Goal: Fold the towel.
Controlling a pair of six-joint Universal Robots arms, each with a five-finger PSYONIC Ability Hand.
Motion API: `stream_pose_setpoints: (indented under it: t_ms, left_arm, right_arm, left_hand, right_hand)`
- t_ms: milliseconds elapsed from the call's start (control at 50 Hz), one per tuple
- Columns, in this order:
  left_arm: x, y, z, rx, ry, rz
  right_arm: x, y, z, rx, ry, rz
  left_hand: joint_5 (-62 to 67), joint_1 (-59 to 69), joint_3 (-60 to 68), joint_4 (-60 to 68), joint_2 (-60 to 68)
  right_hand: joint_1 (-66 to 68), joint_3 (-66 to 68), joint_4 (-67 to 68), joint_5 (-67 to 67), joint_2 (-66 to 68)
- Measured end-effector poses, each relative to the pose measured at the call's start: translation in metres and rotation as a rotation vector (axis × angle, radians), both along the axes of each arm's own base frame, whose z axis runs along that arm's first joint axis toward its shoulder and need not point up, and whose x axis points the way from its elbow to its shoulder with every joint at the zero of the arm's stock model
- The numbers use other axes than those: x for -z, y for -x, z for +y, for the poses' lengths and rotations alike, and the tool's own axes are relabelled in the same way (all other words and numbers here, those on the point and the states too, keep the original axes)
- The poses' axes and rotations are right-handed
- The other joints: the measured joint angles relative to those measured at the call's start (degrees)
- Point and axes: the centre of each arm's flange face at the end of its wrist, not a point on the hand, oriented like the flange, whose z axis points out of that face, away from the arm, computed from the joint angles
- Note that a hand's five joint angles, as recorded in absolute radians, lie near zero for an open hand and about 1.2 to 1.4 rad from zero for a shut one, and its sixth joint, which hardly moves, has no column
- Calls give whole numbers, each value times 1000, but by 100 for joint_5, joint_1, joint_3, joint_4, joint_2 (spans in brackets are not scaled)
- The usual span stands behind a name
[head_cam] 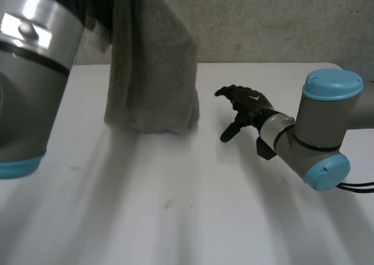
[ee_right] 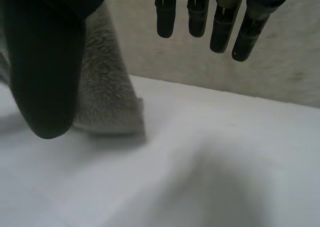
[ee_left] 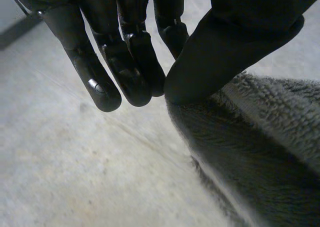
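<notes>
One hand engaged: left hand point(ee_left: 235, 32) pinches towel point(head_cam: 152, 72), hanging, hem just above surface point(head_cam: 175, 206). Right hand point(head_cam: 248, 110) beside it, fingers apart, empty. Lift step; next likely needs right hand on free corner.

A white table point(head_cam: 175, 218) takes up the foreground, matt and plain, with a few small dark specks near its middle. Its far edge runs straight along a pale, rough, speckled wall point(head_cam: 280, 25), and the far right corner is rounded. The light is soft.
</notes>
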Motion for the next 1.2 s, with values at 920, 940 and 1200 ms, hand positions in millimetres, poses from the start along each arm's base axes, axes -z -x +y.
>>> stream_pose_setpoints:
  t_ms: [920, 940, 1200]
  left_arm:
    - [157, -33, -46, -163, -443, -218]
    - [157, -33, -46, -163, -443, -218]
    - [264, -37, 67, -29, -750, -472]
  right_arm:
    - [-97, 38, 8, 163, 506, 232]
    - [-97, 38, 8, 163, 506, 232]
    - [-40, 50, 33, 91, 408, 478]
  left_hand:
    - [5, 27, 0, 1, 1]
    - [5, 27, 0, 1, 1]
    - [11, 27, 1, 2, 1]
  right_hand:
    - [4403, 5553, 5483, 5253, 5480]
    - [4403, 5553, 5483, 5253, 5480]
    - [4403, 5553, 5483, 5262, 5480]
